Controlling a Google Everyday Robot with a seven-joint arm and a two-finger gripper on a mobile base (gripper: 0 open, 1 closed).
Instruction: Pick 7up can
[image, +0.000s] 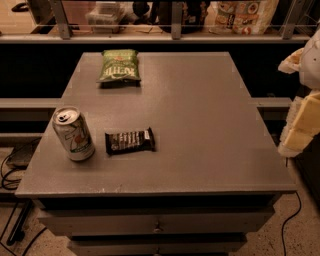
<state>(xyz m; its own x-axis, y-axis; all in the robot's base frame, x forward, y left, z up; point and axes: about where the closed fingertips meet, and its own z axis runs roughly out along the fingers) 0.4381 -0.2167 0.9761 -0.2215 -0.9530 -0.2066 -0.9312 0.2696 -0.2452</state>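
A matte grey tabletop (200, 115) filled the middle, resting on a grey cabinet with drawer fronts (158, 222) at 6 o'clock. Speckled beige floor (305, 240) showed at 5 o'clock, crossed by a thin black cable (289, 220). More black cables (7, 176) lay at 8 o'clock. At 12 o'clock ran a pale ledge (150, 36) with grey metal posts (175, 19), and colourful printed packages (245, 15) sat behind it at 1 o'clock. The light was dim and warm. The pale gripper (300, 131) hung at 3 o'clock, just beyond the tabletop's edge.

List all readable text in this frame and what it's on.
Nothing legible.
Silver-white cylindrical 7up can: green markings, unreadable.
Green chip bag: pale lettering, blurred.
Dark flat candy bar: white lettering, blurred.
Pincer, at right edge: no text visible.
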